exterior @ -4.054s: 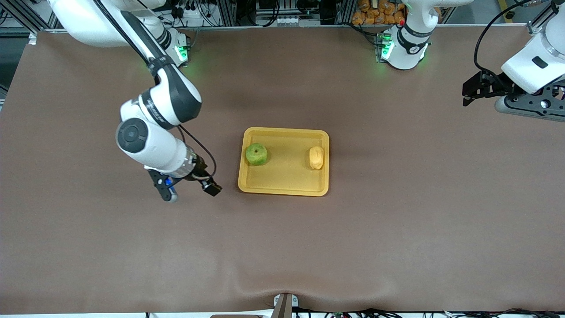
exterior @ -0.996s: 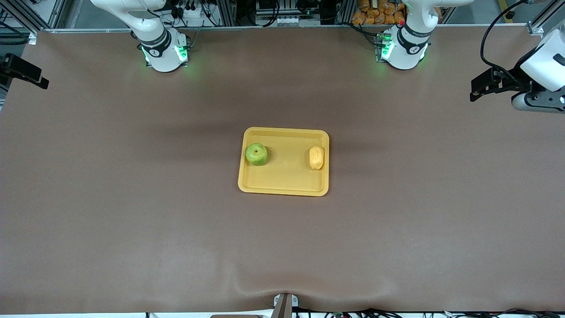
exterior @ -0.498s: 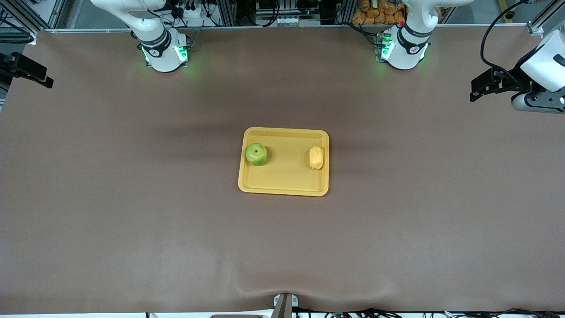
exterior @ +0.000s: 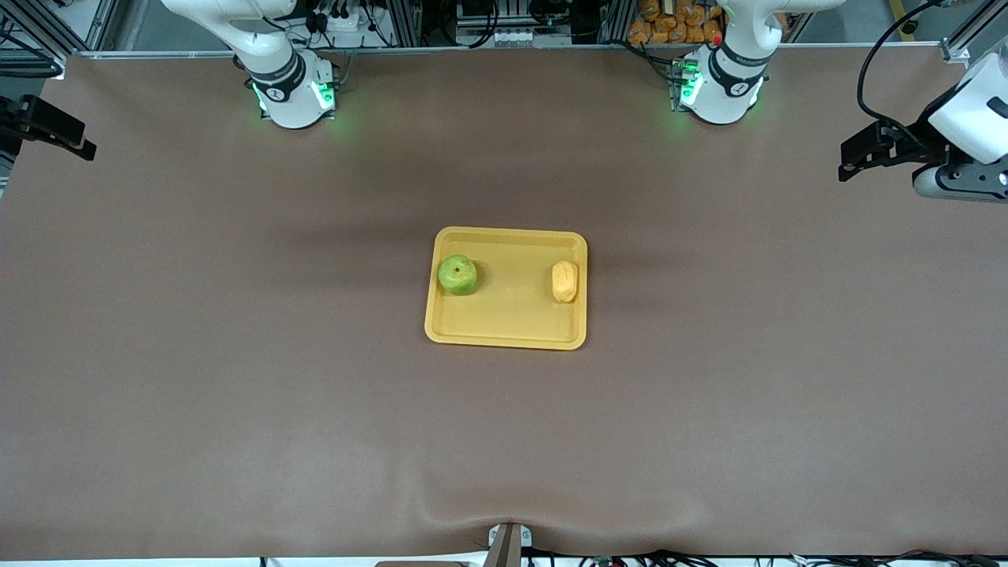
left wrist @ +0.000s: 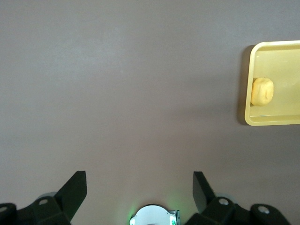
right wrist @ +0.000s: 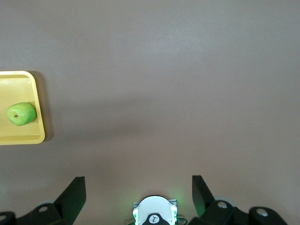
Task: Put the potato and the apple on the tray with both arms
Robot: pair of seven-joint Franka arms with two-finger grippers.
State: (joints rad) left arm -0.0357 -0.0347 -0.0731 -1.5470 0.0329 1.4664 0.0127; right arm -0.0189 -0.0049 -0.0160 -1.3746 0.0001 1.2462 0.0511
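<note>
The yellow-orange tray (exterior: 506, 331) lies at the middle of the table. On it rest the green apple (exterior: 457, 275), toward the right arm's end, and the pale potato (exterior: 564, 281), toward the left arm's end. My left gripper (left wrist: 139, 185) hangs open and empty, high over the left arm's end of the table (exterior: 854, 153). Its wrist view shows the potato (left wrist: 261, 91) and the tray's rim (left wrist: 276, 120) well away from it. My right gripper (right wrist: 138, 187) is open and empty too, over the right arm's end (exterior: 47, 126). From there the apple (right wrist: 21, 114) sits on the tray (right wrist: 23, 137).
Brown cloth covers the whole table (exterior: 236, 394). The right arm's base (exterior: 291, 90) and the left arm's base (exterior: 718, 87) glow green along the table's edge farthest from the front camera. Cables and frame parts lie past that edge.
Four seconds ago the right arm stood beside the tray; it has drawn back to its end of the table. Over the last second it has stayed still. Apple, potato and tray have not moved.
</note>
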